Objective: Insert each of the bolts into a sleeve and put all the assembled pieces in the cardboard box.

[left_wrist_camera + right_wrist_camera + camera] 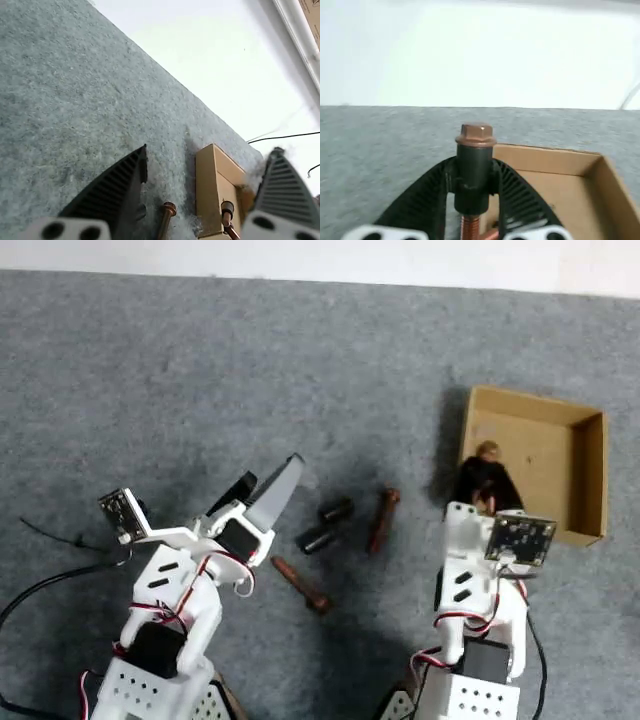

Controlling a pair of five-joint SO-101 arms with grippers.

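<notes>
Bolt (476, 132) copper-brown, sleeve (472, 170) blk, cardboard box (547, 159) tan, felt mat (380, 142) mottled grey, gripper fingers (522, 200) blk w/ ribbed pattern.

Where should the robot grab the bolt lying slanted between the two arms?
Grab the slanted bolt around the middle of its thin shaft, coming straight down from above. It lies flat on the grey mat with bare mat along both long sides. That probably leaves room for the open left gripper to pinch across it there.

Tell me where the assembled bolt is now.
The assembled bolt sits between the fingers of the right gripper, at the cardboard box's left edge in the high view.
</notes>
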